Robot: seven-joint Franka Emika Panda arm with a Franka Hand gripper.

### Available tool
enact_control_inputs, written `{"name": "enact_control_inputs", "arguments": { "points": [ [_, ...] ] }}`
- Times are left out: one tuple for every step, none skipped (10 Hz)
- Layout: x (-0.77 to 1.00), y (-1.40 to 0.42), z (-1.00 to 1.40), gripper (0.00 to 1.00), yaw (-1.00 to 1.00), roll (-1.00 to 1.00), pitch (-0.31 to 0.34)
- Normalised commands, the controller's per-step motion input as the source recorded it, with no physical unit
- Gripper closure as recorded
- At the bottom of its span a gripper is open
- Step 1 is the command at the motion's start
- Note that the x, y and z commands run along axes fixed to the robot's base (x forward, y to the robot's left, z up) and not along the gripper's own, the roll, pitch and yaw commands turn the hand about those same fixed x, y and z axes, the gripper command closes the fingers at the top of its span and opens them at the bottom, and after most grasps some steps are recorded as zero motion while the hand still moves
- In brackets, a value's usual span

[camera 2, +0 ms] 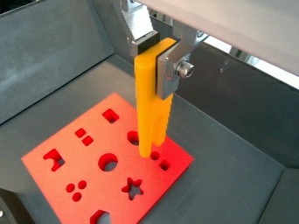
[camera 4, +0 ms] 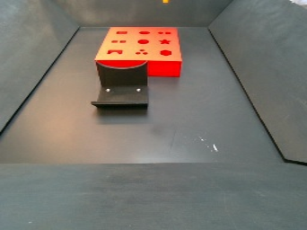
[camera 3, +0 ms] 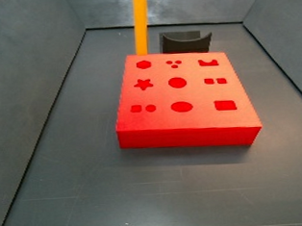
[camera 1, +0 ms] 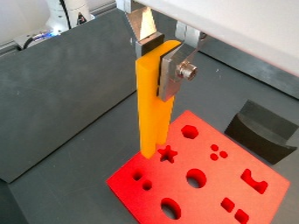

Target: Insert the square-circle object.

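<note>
Orange-yellow bar, likely stiff, light, smooth plastic; clamped near upper end by gripper, hanging upright below, prongs well above red block. Best gripped high, flat faces.

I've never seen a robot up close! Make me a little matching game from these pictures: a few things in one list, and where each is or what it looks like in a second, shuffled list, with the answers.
Things:
1. square-circle object
2. red block
3. dark grey curved piece
4. gripper

Descriptions:
A. flat-topped, full of shaped holes
B. lying on the floor beside the red block
C. silver plates clamped on the bar's top
D. long and orange-yellow, hanging upright over the block

Pairs: 1-D, 2-A, 3-B, 4-C
</note>
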Motion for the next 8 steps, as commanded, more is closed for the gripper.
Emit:
{"name": "enact_control_inputs", "arguments": {
  "points": [
    [0.09,-0.08,-0.08,1.0,-0.05,-0.11,0.0],
    [-0.13,-0.17,-0.22,1.0,-0.27,-0.18,-0.119],
    [0.0,-0.12,-0.15,1.0,-0.93,-0.09,-0.017],
    [0.0,-0.11,-0.31,1.0,-0.96,-0.07,-0.133],
    [-0.01,-0.04,-0.34,1.0,-1.0,-0.08,-0.141],
    [0.0,-0.02,-0.37,1.0,-1.0,-0.06,-0.131],
    [0.0,0.0,-0.42,1.0,-1.0,-0.04,-0.14],
    [0.0,0.0,-0.43,1.0,-1.0,-0.04,-0.136]
  ]
}}
